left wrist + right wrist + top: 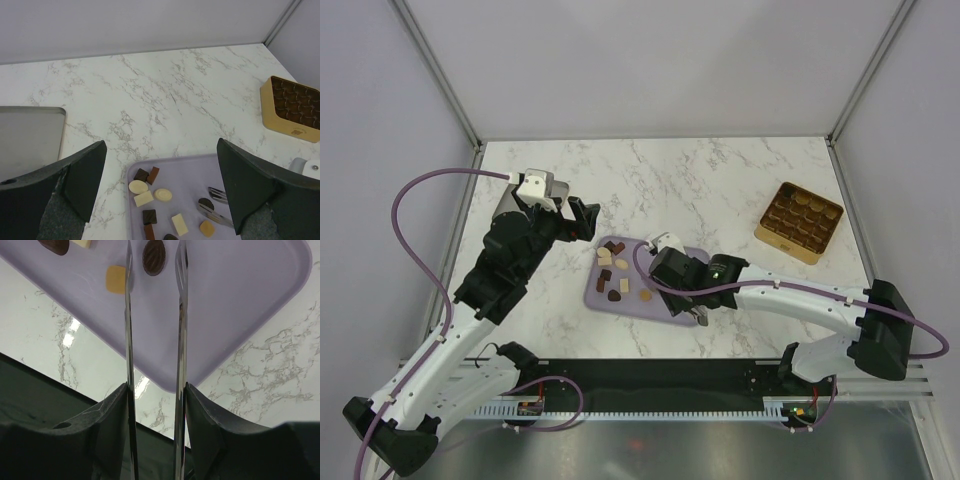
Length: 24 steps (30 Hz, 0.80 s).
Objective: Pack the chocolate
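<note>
Several chocolate pieces (613, 275), dark, brown and cream, lie on the left part of the lilac tray (632, 306). My right gripper (672, 272) is over the tray, shut on metal tongs (129, 315). In the right wrist view my right gripper (156, 387) holds the tong arms apart, with a dark oval chocolate (153, 256) between their tips and not touching them. A caramel square (116, 279) lies just left of them. My left gripper (582, 222) is open and empty beyond the tray's far left corner; its view (161, 145) shows the chocolates (144, 198) and tong tips (215, 215).
The gold compartmented box (799, 222) stands at the right, away from the tray, and also shows in the left wrist view (292, 107). A grey flat sheet (30, 135) lies at the left of the left wrist view. Metal frame posts stand at the table's back corners.
</note>
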Each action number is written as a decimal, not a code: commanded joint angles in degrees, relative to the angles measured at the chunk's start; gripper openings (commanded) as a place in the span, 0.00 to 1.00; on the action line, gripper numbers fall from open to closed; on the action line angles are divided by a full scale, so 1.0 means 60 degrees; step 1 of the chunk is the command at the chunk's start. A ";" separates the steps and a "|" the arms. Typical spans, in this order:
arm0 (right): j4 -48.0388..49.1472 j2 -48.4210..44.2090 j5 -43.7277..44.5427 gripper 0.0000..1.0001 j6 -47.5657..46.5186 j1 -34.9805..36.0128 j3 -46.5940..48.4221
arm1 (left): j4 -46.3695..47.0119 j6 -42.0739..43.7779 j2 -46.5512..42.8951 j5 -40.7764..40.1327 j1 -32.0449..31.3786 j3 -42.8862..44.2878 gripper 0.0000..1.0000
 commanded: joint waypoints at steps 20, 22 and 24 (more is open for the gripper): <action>-0.0040 0.0295 -0.0025 0.40 -0.0043 0.0087 0.0308 | 0.0206 -0.0162 -0.0038 -0.0224 0.0032 0.0170 1.00; -0.0303 0.0222 0.0165 0.38 -0.0043 0.0101 0.0541 | 0.0207 -0.0162 -0.0038 -0.0238 0.0032 0.0170 1.00; -0.0683 0.0222 0.0634 0.36 -0.0058 0.0101 0.0863 | 0.0221 -0.0148 -0.0053 -0.0239 0.0032 0.0185 1.00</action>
